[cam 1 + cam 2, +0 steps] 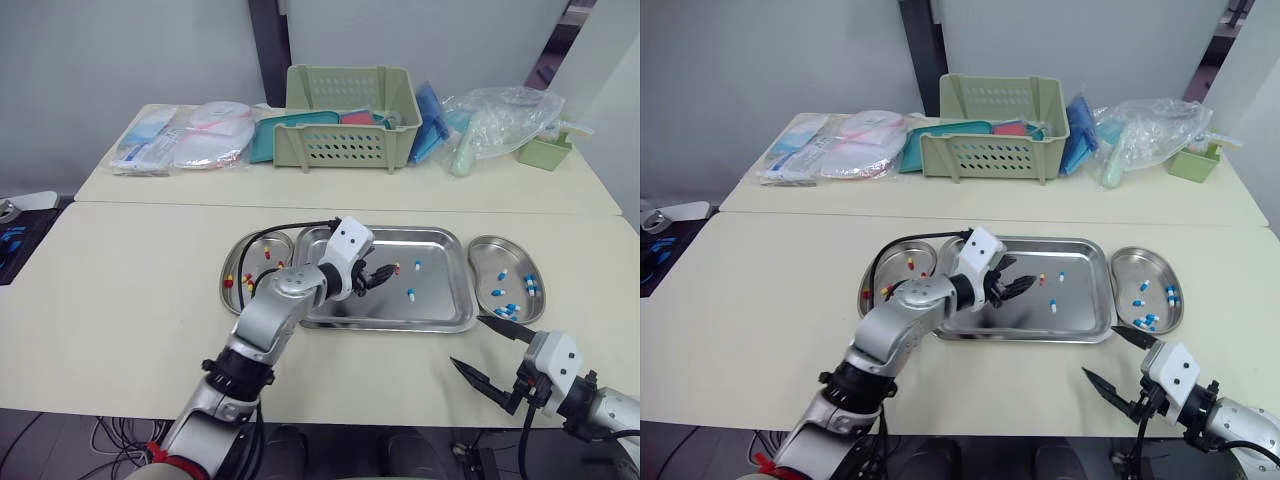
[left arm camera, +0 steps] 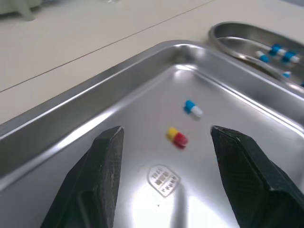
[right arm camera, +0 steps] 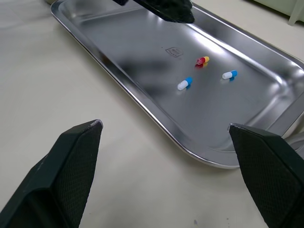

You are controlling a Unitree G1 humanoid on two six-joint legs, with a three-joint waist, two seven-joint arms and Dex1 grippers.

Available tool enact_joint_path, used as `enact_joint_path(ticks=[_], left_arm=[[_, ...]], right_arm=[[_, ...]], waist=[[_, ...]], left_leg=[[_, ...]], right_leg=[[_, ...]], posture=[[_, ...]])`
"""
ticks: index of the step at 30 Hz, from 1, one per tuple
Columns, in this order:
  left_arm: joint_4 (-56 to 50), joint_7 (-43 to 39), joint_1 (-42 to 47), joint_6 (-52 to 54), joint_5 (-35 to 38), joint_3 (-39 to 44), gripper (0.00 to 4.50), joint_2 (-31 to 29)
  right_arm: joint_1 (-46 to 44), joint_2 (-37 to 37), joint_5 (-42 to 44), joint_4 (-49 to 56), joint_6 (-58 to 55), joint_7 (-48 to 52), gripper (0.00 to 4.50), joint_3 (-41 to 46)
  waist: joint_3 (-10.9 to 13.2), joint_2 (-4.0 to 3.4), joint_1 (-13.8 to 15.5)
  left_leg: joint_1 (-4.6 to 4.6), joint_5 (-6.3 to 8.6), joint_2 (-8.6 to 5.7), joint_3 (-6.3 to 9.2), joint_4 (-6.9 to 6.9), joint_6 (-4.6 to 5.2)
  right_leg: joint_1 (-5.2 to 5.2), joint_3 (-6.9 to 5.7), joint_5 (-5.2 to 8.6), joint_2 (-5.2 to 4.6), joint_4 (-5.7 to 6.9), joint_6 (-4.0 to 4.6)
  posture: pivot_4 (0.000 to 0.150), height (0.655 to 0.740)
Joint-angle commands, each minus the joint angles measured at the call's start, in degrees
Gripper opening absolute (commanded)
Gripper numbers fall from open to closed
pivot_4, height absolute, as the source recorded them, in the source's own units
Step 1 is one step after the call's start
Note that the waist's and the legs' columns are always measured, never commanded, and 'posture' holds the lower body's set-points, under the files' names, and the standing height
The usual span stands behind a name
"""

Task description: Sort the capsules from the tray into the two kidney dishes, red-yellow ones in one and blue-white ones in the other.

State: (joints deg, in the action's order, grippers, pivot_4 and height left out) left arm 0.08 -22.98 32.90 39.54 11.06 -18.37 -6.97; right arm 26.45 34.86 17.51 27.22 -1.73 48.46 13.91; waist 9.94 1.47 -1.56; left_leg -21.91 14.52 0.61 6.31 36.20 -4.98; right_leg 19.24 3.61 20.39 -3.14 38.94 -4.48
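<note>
Capsule — before left end effector

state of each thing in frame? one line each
tray, three capsules left: one red-yellow, two blue-white
left kidney dish, holds red-yellow capsules
right kidney dish, holds blue-white capsules
left gripper, jaws open, empty, over the tray
right gripper, jaws open, empty, over the table

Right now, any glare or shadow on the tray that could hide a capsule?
Left wrist view: white glare on the tray floor near its stamp, clear of the red-yellow capsule. Right wrist view: a dark reflection crosses the floor; the blue-white capsules lie outside it. Eye views: even light, no hot spot.
</note>
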Motion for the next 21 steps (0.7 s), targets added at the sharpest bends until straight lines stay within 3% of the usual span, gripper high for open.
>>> enact_joint_path(ticks=[1,21], left_arm=[[3.9,1.4,2.3,-2.1,-2.7,-1.2,2.96,2.6],[17.3,-1.0,5.5,-6.9,-8.0,-1.7,2.96,8.5]], right_arm=[[0.8,-0.3,0.7,1.8,1.2,-0.4,4.50,0.5],[1.9,-0.5,0.6,7.1,-2.7,-4.1,4.50,-1.4]], waist=[[0.0,0.00,0.0],[0.0,-0.01,0.0]], left_leg=[[0.00,0.00,0.00,0.00,0.00,0.00],[0.00,-0.01,0.00,0.00,-0.01,-0.01]], right_leg=[[0.01,-0.01,0.00,0.00,0.00,0.00],[0.02,0.00,0.00,0.00,0.00,0.00]], posture=[[0.150,0.7390],[0.150,0.7390]])
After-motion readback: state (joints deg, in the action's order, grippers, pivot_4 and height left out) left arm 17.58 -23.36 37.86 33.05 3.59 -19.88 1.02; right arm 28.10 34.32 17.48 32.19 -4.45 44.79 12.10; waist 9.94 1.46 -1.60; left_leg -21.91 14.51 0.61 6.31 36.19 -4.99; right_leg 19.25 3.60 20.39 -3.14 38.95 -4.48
